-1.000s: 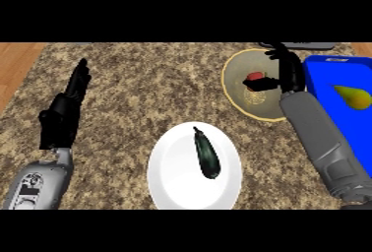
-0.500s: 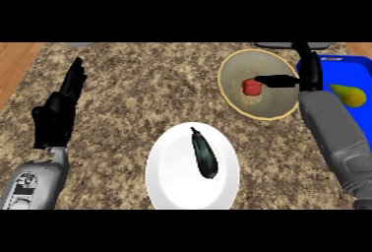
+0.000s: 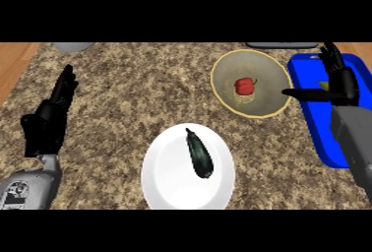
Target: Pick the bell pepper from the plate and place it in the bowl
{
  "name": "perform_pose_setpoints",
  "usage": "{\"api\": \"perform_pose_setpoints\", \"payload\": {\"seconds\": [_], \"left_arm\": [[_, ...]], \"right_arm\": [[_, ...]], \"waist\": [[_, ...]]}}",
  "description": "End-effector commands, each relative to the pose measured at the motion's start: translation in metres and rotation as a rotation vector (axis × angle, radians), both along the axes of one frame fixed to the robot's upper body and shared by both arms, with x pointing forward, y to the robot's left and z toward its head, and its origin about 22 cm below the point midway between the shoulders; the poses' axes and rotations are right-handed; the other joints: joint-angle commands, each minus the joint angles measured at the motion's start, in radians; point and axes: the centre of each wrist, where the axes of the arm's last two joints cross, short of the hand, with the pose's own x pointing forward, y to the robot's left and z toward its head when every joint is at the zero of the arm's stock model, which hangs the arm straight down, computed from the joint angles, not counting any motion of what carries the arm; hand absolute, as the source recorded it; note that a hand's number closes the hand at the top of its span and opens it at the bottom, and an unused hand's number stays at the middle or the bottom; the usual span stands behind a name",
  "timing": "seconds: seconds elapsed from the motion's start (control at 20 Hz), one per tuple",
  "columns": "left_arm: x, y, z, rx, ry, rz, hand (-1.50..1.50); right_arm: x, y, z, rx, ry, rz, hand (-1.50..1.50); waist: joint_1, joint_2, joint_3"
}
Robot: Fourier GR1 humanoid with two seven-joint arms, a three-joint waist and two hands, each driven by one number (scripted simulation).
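A small red bell pepper lay in the middle of a shallow tan bowl with a yellow rim, toward the far right of the speckled brown granite counter. The right robot hand hung just to the right of that bowl, above a blue rectangular tray, its fingers straight and spread, the thumb pointing back toward the bowl, holding nothing. One second earlier this robot hand had been over the bowl, covering the pepper; half a second earlier it was already drawing off to the right, and by this moment all but its thumb tip stood clear of the rim. That suggested the pepper had been released and the placing was probably finished. Nearer, at the centre, a white oval plate held only a dark green, elongated vegetable. The left robot hand rested open at the left edge, fingers up, in much the same place throughout.
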Motion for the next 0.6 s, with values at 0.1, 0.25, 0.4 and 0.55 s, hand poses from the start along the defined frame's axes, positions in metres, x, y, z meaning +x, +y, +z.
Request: {"api": "perform_pose_setpoints", "payload": {"seconds": [0.1,0.25,0.4,0.55], "left_arm": [[0.003,0.005,-0.008,0.0,0.015,0.016,0.0],[0.006,0.009,0.001,-0.004,0.008,0.023,0.0],[-0.013,0.003,-0.006,0.009,0.003,0.01,0.0],[-0.003,0.003,0.005,0.006,-0.005,0.014,0.0]], "right_arm": [[-0.032,-0.053,-0.001,0.042,-0.007,0.115,-1.5],[-0.056,-0.049,-0.031,0.052,-0.001,0.154,-1.5],[-0.066,-0.028,-0.047,0.043,-0.006,0.156,-1.5],[-0.075,-0.044,-0.029,0.054,-0.043,0.15,-1.5]], "waist": [[-0.015,-0.004,-0.001],[-0.018,-0.006,-0.001],[-0.012,-0.006,-0.001],[-0.01,-0.004,-0.001]]}}
